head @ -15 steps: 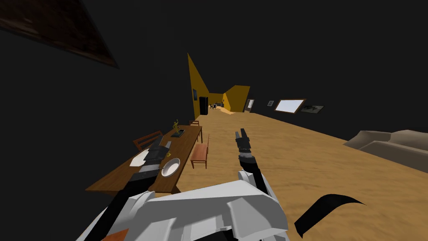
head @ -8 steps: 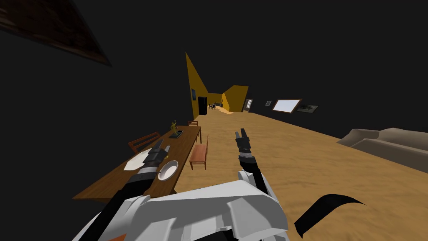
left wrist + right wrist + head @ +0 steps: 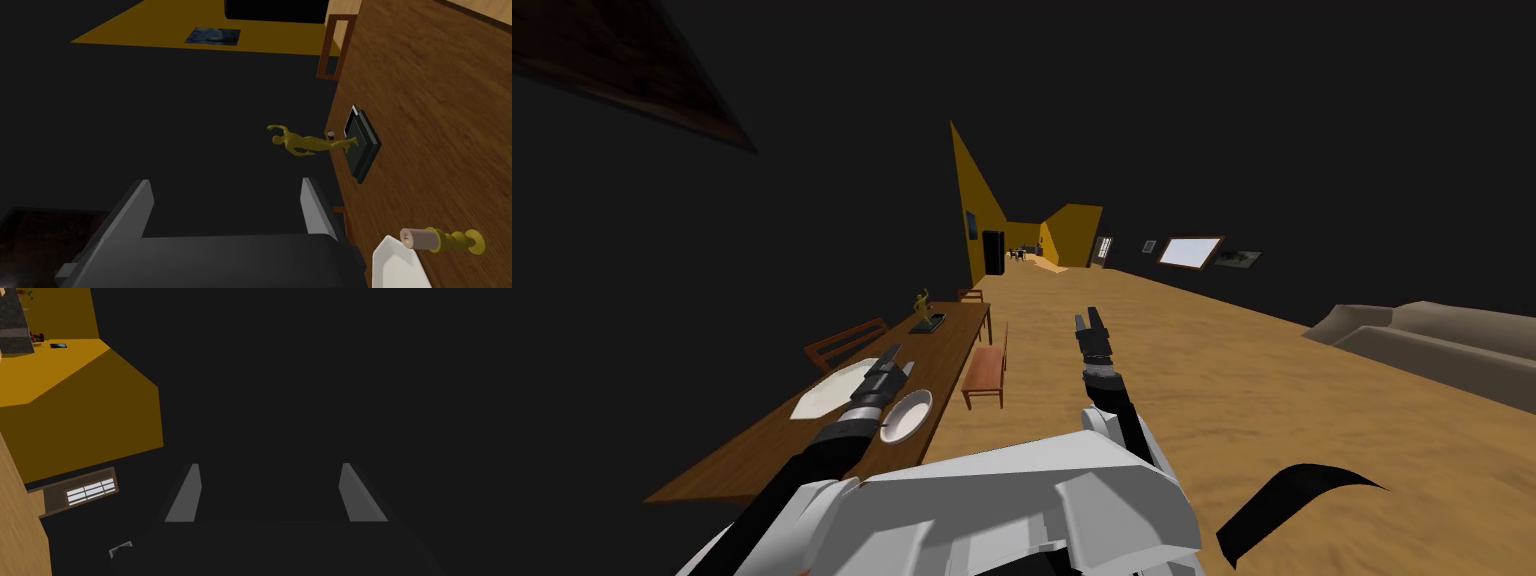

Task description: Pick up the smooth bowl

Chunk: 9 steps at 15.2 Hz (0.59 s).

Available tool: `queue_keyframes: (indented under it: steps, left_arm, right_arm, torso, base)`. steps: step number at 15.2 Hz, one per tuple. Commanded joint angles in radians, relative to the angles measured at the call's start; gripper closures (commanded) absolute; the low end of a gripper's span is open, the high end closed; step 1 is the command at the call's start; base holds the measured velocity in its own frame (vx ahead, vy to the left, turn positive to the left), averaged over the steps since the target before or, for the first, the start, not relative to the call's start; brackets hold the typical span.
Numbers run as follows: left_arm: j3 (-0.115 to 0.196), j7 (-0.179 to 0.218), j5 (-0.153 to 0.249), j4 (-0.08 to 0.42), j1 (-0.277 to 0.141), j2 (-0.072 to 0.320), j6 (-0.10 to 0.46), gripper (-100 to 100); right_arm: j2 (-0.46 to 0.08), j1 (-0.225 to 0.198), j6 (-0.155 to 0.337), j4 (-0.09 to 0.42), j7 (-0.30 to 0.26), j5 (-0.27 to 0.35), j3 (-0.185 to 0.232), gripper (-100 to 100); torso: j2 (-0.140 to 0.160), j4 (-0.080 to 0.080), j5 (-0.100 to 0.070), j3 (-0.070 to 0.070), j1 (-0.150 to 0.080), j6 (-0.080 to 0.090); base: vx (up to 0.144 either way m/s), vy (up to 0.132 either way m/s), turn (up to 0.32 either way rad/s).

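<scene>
The smooth white bowl (image 3: 907,415) sits near the edge of a long brown table (image 3: 952,340) on my left. My left gripper (image 3: 890,362) hovers over the table just beyond the bowl, between it and a flat white plate (image 3: 828,390). In the left wrist view, the left gripper (image 3: 227,200) is open with nothing between its fingers, and a white corner (image 3: 400,265) shows beside them; I cannot tell which white piece it is. My right gripper (image 3: 1090,321) is raised over the floor, and the right wrist view shows the right gripper (image 3: 267,490) open and empty.
Farther along the table stand a yellow figurine (image 3: 300,142) and a dark flat book (image 3: 361,145), and a candlestick stands near my left gripper. A chair (image 3: 842,342) stands behind the table and a wooden bench (image 3: 984,370) beside it. A sofa (image 3: 1432,340) stands at the right across the wooden floor.
The whole head view has shifted: the table and bowl have slid leftward and slightly down, so I have moved. My left hand stays over the table by the bowl. Both grippers remain open.
</scene>
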Motion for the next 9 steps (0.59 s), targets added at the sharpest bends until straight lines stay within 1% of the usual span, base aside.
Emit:
queue_keyframes:
  steps: [1, 3, 4, 5, 6, 7, 9]
  left_arm:
    - [0.013, 0.008, 0.015, 0.009, 0.014, -0.001, 0.050, -100]
    - [0.013, 0.008, 0.015, 0.009, 0.014, -0.001, 0.070, -100]
    - [0.027, 0.017, 0.030, 0.019, 0.027, -0.001, 0.101, -100]
    - [0.027, 0.017, 0.030, 0.019, 0.027, -0.001, 0.121, -100]
    - [0.027, 0.017, 0.030, 0.019, 0.027, -0.001, 0.125, -100]
    - [0.040, 0.026, 0.046, 0.029, 0.039, -0.002, 0.162, -100]
    - [0.040, 0.026, 0.046, 0.029, 0.039, -0.002, 0.181, -100]
  right_arm:
    - [0.000, 0.000, 0.000, 0.000, 0.000, 0.000, 0.000, 0]
    - [0.000, 0.000, 0.000, 0.000, 0.000, 0.000, 0.000, 0]
    - [0.000, 0.000, 0.000, 0.000, 0.000, 0.000, 0.000, 0]
    - [0.000, 0.000, 0.000, 0.000, 0.000, 0.000, 0.000, 0]
    - [0.000, 0.000, 0.000, 0.000, 0.000, 0.000, 0.000, 0]
    - [0.000, 0.000, 0.000, 0.000, 0.000, 0.000, 0.000, 0]
    - [0.000, 0.000, 0.000, 0.000, 0.000, 0.000, 0.000, 0]
  torso:
    - [0.000, 0.000, 0.000, 0.000, 0.000, 0.000]
    - [0.000, 0.000, 0.000, 0.000, 0.000, 0.000]
    - [0.000, 0.000, 0.000, 0.000, 0.000, 0.000]
    - [0.000, 0.000, 0.000, 0.000, 0.000, 0.000]
    - [0.000, 0.000, 0.000, 0.000, 0.000, 0.000]
    - [0.000, 0.000, 0.000, 0.000, 0.000, 0.000]
    - [0.000, 0.000, 0.000, 0.000, -0.001, 0.000]
  base:
    - [0.034, -0.005, -0.051]
    - [0.029, -0.004, -0.036]
    - [0.033, -0.007, -0.062]
    - [0.038, -0.007, -0.060]
    - [0.028, -0.005, -0.018]
    - [0.034, -0.009, -0.057]
    - [0.030, -0.007, -0.038]
